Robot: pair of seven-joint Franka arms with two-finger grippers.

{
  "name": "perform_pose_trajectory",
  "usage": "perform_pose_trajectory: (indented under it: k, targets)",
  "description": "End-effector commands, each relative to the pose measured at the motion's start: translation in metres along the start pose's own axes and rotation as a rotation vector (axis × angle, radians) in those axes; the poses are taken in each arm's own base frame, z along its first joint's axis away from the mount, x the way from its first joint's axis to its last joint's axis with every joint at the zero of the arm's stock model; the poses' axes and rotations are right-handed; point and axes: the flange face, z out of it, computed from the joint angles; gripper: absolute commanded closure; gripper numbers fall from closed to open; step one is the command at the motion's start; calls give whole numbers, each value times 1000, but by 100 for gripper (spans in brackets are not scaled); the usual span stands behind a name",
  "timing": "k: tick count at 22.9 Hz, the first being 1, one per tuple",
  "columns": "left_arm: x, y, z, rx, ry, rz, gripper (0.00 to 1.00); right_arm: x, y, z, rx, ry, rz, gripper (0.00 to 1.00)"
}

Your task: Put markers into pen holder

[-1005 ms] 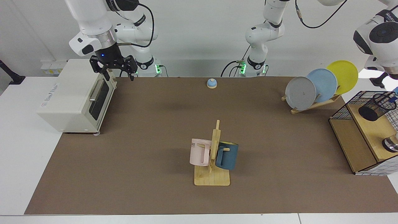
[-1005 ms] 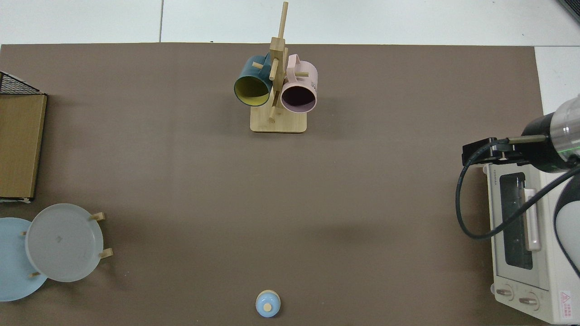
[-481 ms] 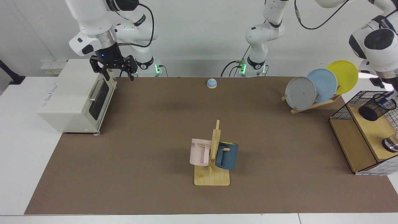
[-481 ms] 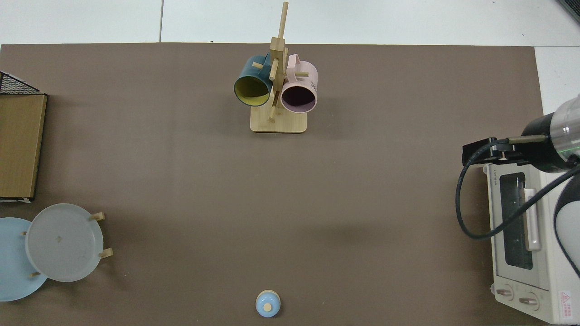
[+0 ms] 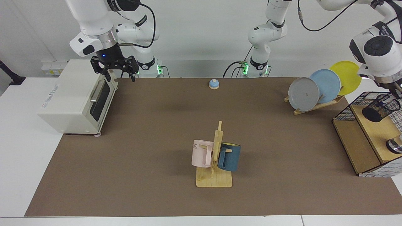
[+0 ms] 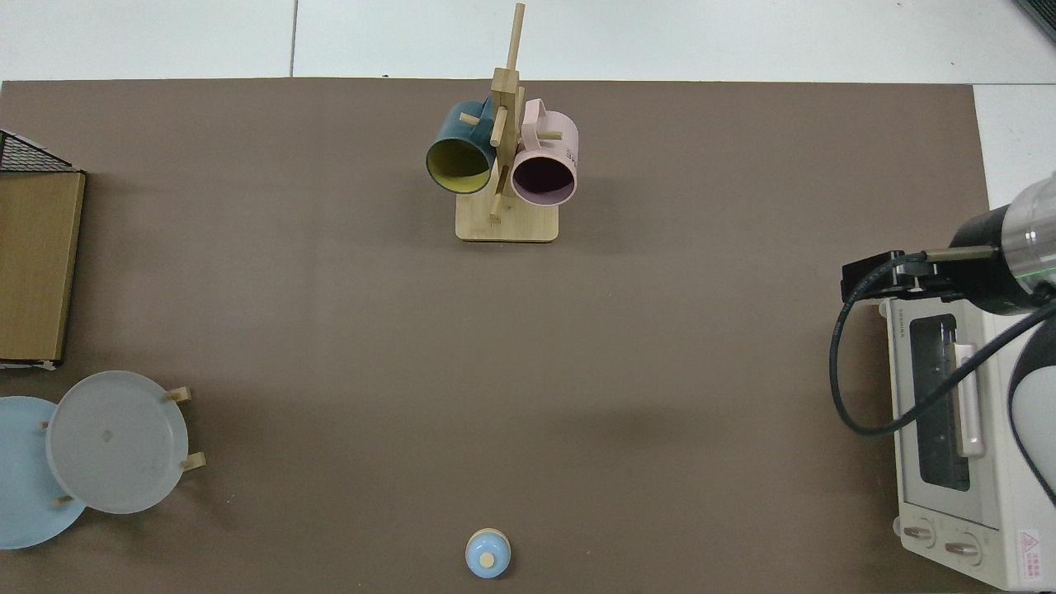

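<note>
Black mesh pen holder [image 5: 380, 110] tilted, mouth up-right.

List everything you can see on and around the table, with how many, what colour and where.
pen holder: 1, black mesh, on the wooden shelf at the facing view's right edge
wooden shelf: 1, wood with black wire sides, same edge
metal round object: 1, shiny, on that shelf
plates: 3, grey, blue, yellow, on a wooden rack beside the shelf
mugs: 2, pink and dark blue, hung on the wooden mug stand mid-table
bell: 1, blue, far edge by the arm bases
toaster oven: 1, cream, opposite end
marker: not clearly visible
left end effector: above the pen holder, mostly out of frame
right end effector: black, open, waiting over the oven
</note>
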Motion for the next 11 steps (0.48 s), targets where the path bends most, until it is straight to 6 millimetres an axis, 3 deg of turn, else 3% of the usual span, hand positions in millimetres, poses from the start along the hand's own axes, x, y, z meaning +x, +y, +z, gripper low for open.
perform_pose_trajectory:
  k: [1,11]
  targets:
    - [6,8,3,12,41,-6,100,1,-1,-1,9,15,14,0]
    - [17,8,11,3,101,-25,100,1,0,-1,8,16,16,0]
